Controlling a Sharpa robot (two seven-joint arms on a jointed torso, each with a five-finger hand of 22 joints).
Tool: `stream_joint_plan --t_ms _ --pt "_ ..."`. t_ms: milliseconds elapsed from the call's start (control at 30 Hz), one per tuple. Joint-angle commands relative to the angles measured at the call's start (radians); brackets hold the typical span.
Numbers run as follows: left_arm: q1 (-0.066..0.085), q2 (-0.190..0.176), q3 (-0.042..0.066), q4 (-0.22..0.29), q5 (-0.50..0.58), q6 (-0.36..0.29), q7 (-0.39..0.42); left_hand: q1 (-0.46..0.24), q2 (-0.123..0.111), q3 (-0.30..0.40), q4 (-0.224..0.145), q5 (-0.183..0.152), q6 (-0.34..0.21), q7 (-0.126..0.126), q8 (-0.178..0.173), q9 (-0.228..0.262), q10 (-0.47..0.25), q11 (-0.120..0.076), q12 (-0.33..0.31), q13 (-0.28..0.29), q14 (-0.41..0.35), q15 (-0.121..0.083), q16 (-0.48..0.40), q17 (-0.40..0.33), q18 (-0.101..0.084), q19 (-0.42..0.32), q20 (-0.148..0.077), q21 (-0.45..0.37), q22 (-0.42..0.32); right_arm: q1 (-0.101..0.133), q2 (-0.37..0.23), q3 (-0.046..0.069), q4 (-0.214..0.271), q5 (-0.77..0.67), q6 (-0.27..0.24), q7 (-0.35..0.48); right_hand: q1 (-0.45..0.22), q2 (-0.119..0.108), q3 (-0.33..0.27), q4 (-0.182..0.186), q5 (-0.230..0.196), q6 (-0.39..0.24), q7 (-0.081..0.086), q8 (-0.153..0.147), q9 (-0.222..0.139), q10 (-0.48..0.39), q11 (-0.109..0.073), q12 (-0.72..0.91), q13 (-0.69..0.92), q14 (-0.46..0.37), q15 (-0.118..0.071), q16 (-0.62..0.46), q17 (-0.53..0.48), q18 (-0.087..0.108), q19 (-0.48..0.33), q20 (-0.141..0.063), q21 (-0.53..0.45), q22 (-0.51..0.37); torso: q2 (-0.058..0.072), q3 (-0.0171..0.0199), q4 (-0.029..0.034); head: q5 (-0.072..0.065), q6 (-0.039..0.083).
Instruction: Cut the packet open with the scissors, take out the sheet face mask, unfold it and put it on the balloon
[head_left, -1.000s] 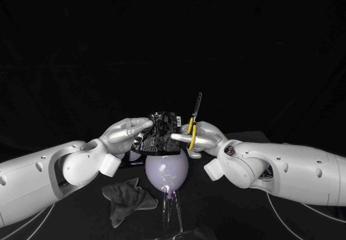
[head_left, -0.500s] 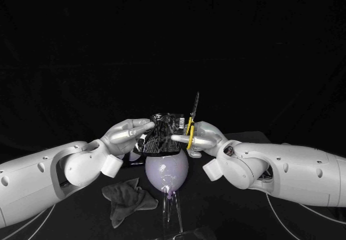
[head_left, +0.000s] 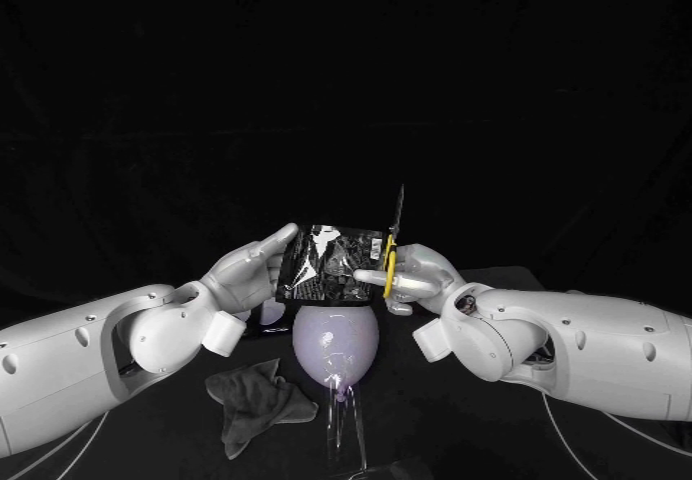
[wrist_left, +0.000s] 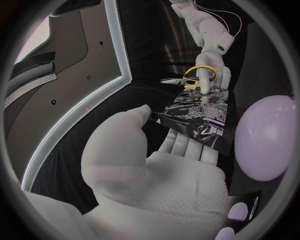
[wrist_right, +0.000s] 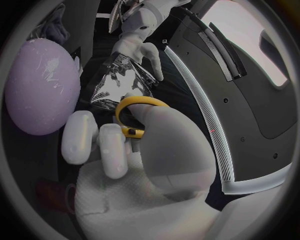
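Above balloon (head_left: 338, 345); left hand (head_left: 248, 278): open; right hand (head_left: 418, 278): packet, and scissors (head_left: 392, 240) upright, blades up

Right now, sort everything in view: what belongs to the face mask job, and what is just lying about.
For the job: packet, held by the right hand; scissors, in the right hand; balloon below them.
Lying about: crumpled dark cloth beside the balloon.

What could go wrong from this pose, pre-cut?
1. The right hand holds the packet by one edge; it may twist or slip when the scissors bite.
2. The balloon sits right beneath the packet; scissors dipping low in the right hand might puncture it.
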Motion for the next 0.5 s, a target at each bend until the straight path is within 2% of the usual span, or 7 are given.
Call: stream_joint_plan --t_ms 33,100,167,333,400,467,500 --pt "0.001 -0.002 0.001 -0.005 -0.007 -0.024 0.001 -0.072 0.013 -0.049 0.001 -0.006 -0.013 0.112 -0.002 -0.005 -0.016 0.002 -0.004 0.001 -0.023 0.003 -0.012 -0.004 -0.01 -0.023 0.002 -0.019 0.0 0.0 -0.003 0.002 0.002 -0.007 -0.024 0.007 -0.009 -0.001 0.007 -0.002 0.005 0.0 -0.006 0.006 0.0 0.242 -0.082 -0.003 0.002 0.048 -0.008 -0.005 0.0 -0.002 0.001 -0.007 0.004 0.06 0.0 -0.0003 0.0003 0.0 0.001" --pt "0.001 -0.003 0.001 -0.009 -0.01 -0.032 0.0 -0.09 0.019 -0.067 0.0 -0.006 -0.017 0.113 -0.001 -0.007 -0.02 0.003 -0.004 0.001 -0.031 0.004 -0.013 -0.006 -0.014 -0.03 0.002 -0.025 0.0 0.0 -0.006 0.002 0.003 -0.006 -0.029 0.008 -0.01 -0.002 0.01 -0.004 0.005 0.0 -0.006 0.007 0.002 0.244 -0.082 -0.004 0.002 0.048 -0.009 -0.004 0.001 -0.002 0.001 -0.008 0.005 0.061 0.0 -0.0002 -0.0001 0.001 0.003" --pt "0.001 -0.003 0.0 -0.014 -0.015 -0.038 0.0 -0.121 0.039 -0.121 0.005 -0.007 -0.028 0.116 0.003 -0.012 -0.034 0.006 -0.004 0.002 -0.057 0.01 -0.013 -0.012 -0.029 -0.067 0.002 -0.049 0.0 0.0 -0.008 0.002 0.003 -0.004 -0.036 0.009 -0.01 -0.002 0.01 -0.004 0.005 0.0 -0.006 0.007 0.002 0.244 -0.082 -0.004 0.002 0.048 -0.009 -0.004 0.001 -0.002 0.001 -0.008 0.005 0.061 0.0 -0.0002 -0.0001 0.001 0.003" --pt "0.0 -0.002 -0.002 -0.02 -0.034 -0.046 -0.002 -0.099 0.049 -0.219 0.003 -0.006 -0.041 0.116 0.011 -0.02 -0.05 0.01 -0.002 0.001 -0.083 0.016 -0.013 -0.02 -0.041 -0.133 0.002 -0.078 -0.003 0.0 -0.011 0.003 0.002 0.0 -0.051 0.01 -0.012 -0.003 0.013 -0.005 0.005 0.0 -0.006 0.008 0.003 0.245 -0.083 -0.005 0.003 0.048 -0.009 -0.004 0.0 -0.002 0.001 -0.008 0.003 0.06 0.0 -0.0008 0.0004 0.001 0.004" --pt "0.0 -0.001 -0.002 -0.02 -0.048 -0.045 -0.002 -0.017 0.042 -0.32 0.003 -0.008 -0.048 0.116 0.019 -0.026 -0.06 0.011 0.0 0.002 -0.092 0.017 -0.01 -0.024 -0.045 -0.152 0.002 -0.087 -0.004 0.0 -0.01 0.003 0.0 0.001 -0.055 0.009 -0.012 -0.003 0.013 -0.005 0.005 0.0 -0.006 0.008 0.003 0.245 -0.083 -0.005 0.003 0.048 -0.009 -0.004 0.0 -0.002 0.001 -0.008 0.003 0.06 0.0 -0.0007 0.0004 0.004 0.005" --pt "0.0 0.001 -0.003 -0.019 -0.07 -0.041 -0.004 0.087 0.012 -0.399 0.012 -0.003 -0.054 0.121 0.023 -0.03 -0.067 0.008 -0.001 0.002 -0.097 0.019 -0.009 -0.026 -0.048 -0.17 0.002 -0.095 -0.005 0.0 -0.009 0.003 -0.001 0.002 -0.057 0.009 -0.014 -0.005 0.018 -0.008 0.005 0.001 -0.007 0.009 0.005 0.247 -0.083 -0.006 0.003 0.048 -0.009 -0.006 -0.003 -0.002 0.0 -0.008 0.001 0.059 0.0 -0.0004 0.0005 0.005 0.005" --pt "0.0 0.001 -0.003 -0.018 -0.084 -0.039 -0.005 0.154 0.026 -0.399 -0.04 -0.003 -0.057 0.114 0.025 -0.032 -0.072 0.013 -0.001 0.001 -0.1 0.018 -0.01 -0.028 -0.05 -0.181 0.002 -0.099 -0.006 0.0 -0.009 0.003 -0.001 0.003 -0.058 0.009 -0.014 -0.005 0.018 -0.008 0.005 0.001 -0.007 0.009 0.005 0.247 -0.083 -0.006 0.003 0.048 -0.009 -0.006 -0.003 -0.002 0.0 -0.008 0.001 0.059 0.0 -0.0005 0.0007 0.005 0.005"
